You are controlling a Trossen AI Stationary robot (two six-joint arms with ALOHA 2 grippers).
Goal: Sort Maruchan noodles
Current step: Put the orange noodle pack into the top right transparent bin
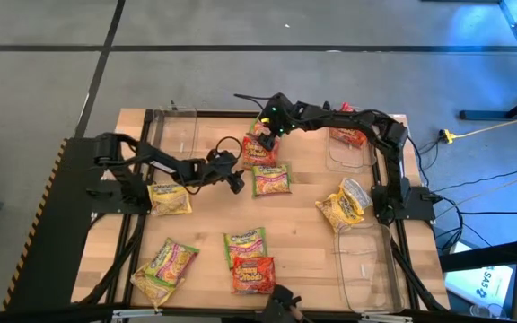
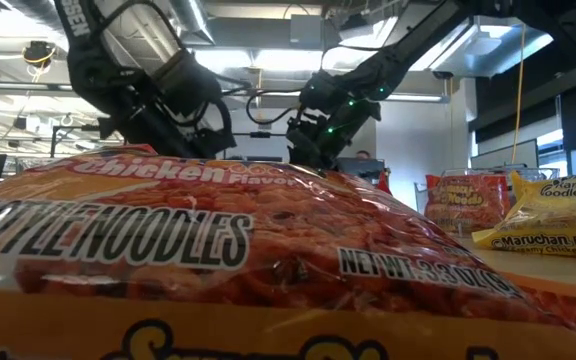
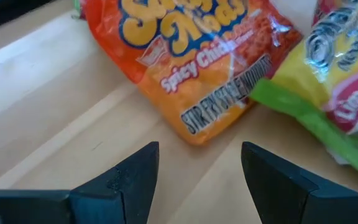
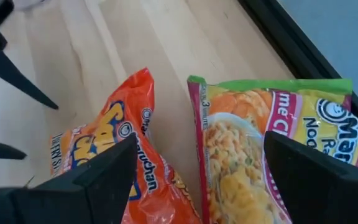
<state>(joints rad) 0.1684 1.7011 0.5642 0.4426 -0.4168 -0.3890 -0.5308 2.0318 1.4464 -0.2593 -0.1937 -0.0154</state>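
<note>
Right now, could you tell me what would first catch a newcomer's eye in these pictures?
Bright noodle packets lie scattered across the wooden table. Both arms meet near its far middle: the left gripper and right gripper stand open over a red-orange packet beside a green-pink packet. Another red-orange packet fills the low view.

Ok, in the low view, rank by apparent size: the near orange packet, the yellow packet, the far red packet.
1. near orange packet (largest only through closeness)
2. yellow packet
3. far red packet
True sizes unsure.
</note>
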